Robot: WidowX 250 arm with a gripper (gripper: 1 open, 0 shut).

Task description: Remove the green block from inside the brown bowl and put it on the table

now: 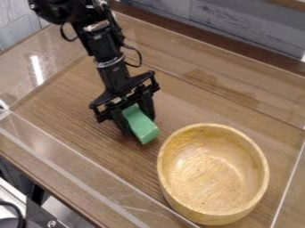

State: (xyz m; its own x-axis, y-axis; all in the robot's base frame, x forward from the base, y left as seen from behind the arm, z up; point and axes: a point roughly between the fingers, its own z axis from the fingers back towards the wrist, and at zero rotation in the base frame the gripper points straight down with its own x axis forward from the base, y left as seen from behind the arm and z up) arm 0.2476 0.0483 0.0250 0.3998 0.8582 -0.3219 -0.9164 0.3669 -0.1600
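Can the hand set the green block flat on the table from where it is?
Probably yes: the hand grips the green block low over bare table, beside the brown bowl, nothing beneath.

You see low clear plastic walls (71,156) edging the work surface on every side. Behind them, at the top right, there's a pale blurred backdrop (238,22).

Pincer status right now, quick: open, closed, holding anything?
Pincer: closed on the small flat matte green block, whose lower end is down at the brown wood-grain table, outside the bowl.
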